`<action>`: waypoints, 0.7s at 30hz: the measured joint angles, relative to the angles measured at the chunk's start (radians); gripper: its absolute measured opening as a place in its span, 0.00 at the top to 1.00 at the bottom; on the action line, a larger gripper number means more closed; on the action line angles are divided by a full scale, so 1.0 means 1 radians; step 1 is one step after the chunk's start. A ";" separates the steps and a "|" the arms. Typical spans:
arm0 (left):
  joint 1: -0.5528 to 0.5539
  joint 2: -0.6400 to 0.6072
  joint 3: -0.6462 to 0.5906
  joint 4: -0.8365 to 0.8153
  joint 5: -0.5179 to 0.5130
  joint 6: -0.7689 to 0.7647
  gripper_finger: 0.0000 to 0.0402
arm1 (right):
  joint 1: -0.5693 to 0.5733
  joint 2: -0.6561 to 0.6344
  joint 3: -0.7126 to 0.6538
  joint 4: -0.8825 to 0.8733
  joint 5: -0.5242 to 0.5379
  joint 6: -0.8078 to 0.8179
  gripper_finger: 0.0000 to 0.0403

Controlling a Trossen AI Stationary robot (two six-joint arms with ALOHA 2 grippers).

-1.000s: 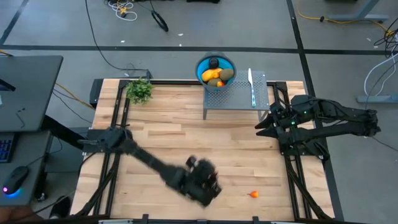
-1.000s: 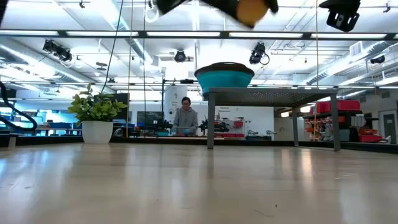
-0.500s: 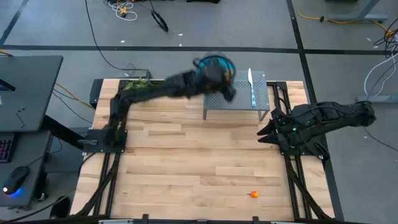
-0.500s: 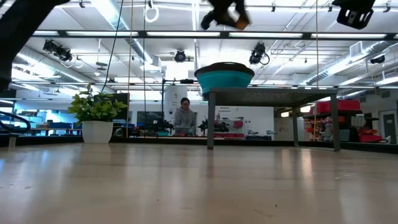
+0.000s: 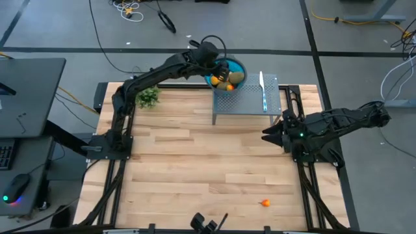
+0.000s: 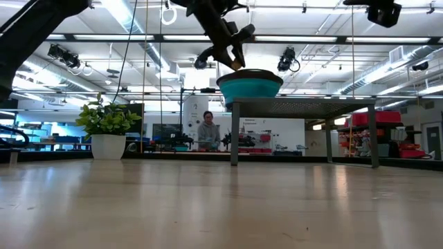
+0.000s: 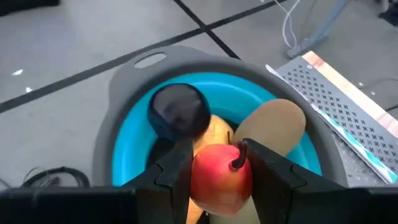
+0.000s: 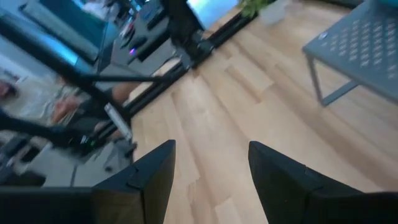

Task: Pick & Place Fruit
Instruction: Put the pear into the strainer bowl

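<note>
A: Wooden table [image 5: 195, 162] first, then the grey perforated stand [image 5: 250, 101] at the far edge?

B: Yes. Left gripper [image 7: 214, 165] above the blue bowl [image 5: 236, 65], jaws clamped on a red-yellow fruit [image 7: 221, 177].

A: In the bowl?

B: Dark round fruit [image 7: 179, 111], brown oval [image 7: 273, 127].

A: Right gripper [image 5: 268, 134]?

B: Near the stand, jaws part open. Tiny orange fruit [image 5: 264, 203] on the table, near edge.

Left gripper [image 5: 221, 67] over the blue bowl [image 5: 238, 65] (fruit [image 5: 227, 80] inside); right gripper [image 5: 268, 134] waits
</note>
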 joint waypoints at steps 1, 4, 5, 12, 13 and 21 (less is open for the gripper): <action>0.002 0.002 0.000 0.004 0.018 0.010 0.65 | 0.000 0.009 0.000 0.009 0.018 0.000 0.48; 0.002 0.004 0.000 -0.006 0.033 0.075 0.64 | -0.001 0.042 0.000 0.025 0.047 0.005 0.48; -0.002 0.004 0.000 -0.006 0.024 0.093 0.63 | -0.001 0.053 0.000 0.029 0.049 0.012 0.48; -0.001 0.004 0.000 0.003 0.041 0.156 0.49 | 0.000 0.124 0.000 0.054 0.048 0.077 0.48; -0.001 0.004 0.000 -0.004 0.048 0.157 0.46 | 0.000 0.132 0.000 0.057 0.048 0.078 0.48; -0.013 -0.007 0.007 -0.021 0.053 0.195 0.38 | -0.001 0.152 0.000 0.055 -0.022 0.062 0.48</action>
